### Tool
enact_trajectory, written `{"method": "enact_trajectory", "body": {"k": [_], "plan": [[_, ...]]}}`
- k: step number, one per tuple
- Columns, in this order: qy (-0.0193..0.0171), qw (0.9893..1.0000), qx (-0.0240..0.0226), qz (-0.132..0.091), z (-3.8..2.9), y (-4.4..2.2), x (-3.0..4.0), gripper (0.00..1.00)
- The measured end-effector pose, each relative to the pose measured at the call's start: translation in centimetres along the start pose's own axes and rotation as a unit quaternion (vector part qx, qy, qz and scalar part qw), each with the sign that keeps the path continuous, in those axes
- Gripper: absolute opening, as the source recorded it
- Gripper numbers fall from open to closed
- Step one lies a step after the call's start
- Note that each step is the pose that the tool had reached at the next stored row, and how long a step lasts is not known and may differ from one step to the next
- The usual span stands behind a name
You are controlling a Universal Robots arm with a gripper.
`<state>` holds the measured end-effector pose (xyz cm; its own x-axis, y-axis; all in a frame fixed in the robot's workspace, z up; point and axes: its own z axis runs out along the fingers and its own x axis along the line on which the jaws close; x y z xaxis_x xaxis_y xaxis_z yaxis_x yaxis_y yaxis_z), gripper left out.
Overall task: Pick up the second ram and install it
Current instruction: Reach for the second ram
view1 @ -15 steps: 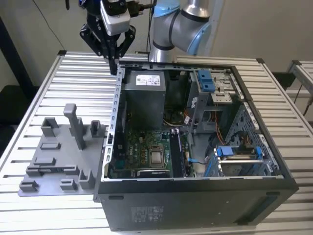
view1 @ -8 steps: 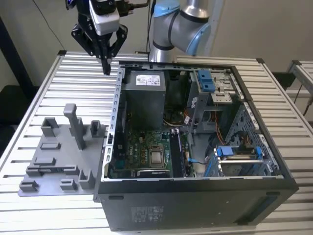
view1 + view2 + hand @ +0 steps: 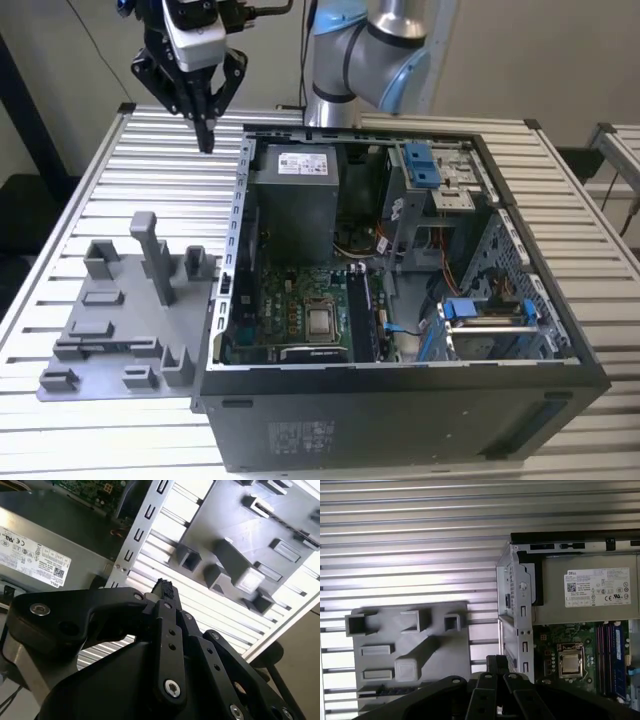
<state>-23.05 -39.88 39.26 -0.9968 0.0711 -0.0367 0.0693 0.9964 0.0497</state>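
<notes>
The gripper point(image 3: 207, 135), fingertips pressed together, hangs over the slatted table point(image 3: 100, 180) just off a corner of the open computer case point(image 3: 400, 420), well apart from the grey holder plate point(image 3: 110, 330).

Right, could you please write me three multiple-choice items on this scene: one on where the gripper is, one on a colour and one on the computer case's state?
1. Where is the gripper relative to the computer case? A inside it; B outside it, above the slatted table; C on its top edge.
2. What colour is the holder plate? A red; B yellow; C grey.
3. How is the case's side? A open, motherboard exposed; B closed; C taped shut.
Answers: B, it hangs over the table beside the case; C, plain grey plastic; A, the motherboard shows.
</notes>
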Motion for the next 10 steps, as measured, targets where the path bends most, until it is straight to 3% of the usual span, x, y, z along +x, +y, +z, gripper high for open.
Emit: {"method": "enact_trajectory", "body": {"k": [10], "plan": [[-0.0006, 1.0, 0.0, 0.0, -0.07, -0.13, 1.83, 0.11]]}}
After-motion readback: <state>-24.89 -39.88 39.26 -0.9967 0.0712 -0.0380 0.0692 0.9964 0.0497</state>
